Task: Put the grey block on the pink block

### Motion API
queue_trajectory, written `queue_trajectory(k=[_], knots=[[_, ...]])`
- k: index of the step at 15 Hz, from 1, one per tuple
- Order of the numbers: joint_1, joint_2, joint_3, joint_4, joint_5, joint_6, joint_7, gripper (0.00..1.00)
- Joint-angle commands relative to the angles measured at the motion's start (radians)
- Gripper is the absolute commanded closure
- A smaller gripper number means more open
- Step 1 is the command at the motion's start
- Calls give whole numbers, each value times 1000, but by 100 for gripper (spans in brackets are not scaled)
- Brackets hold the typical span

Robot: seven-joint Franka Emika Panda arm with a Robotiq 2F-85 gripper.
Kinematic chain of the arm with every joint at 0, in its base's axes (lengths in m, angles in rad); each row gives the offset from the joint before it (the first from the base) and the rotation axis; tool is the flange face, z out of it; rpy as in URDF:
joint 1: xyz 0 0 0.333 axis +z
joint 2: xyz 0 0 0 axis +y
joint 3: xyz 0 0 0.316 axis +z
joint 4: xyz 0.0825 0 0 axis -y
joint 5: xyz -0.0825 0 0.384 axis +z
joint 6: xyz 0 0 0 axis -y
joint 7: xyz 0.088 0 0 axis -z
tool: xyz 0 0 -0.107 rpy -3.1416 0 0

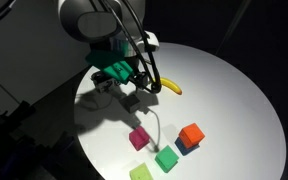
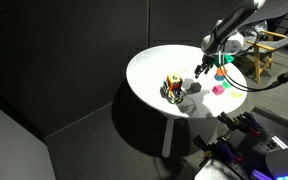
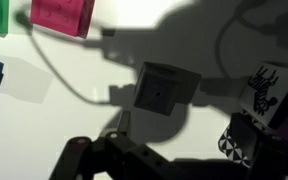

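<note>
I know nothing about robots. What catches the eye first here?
A round white table glows against a dark room, with the robot's gripper hanging over a grey block. Toward the table's edge sit bright cubes: a pink block, a green cube and an orange-red cube.

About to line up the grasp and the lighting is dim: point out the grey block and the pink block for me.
grey block [image 3: 162,92]: wrist view, on its upward face.
pink block [image 1: 139,138]: in an exterior view, on the middle of the cube.
</note>
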Motion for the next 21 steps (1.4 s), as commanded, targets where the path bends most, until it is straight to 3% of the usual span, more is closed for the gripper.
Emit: queue_trajectory(k=[1,11,21], knots=[[-28,67,25,76,4,8,55,0],[-6,223,3,198,-30,22,164,0],[-1,302,-10,236,-64,54,183,0]])
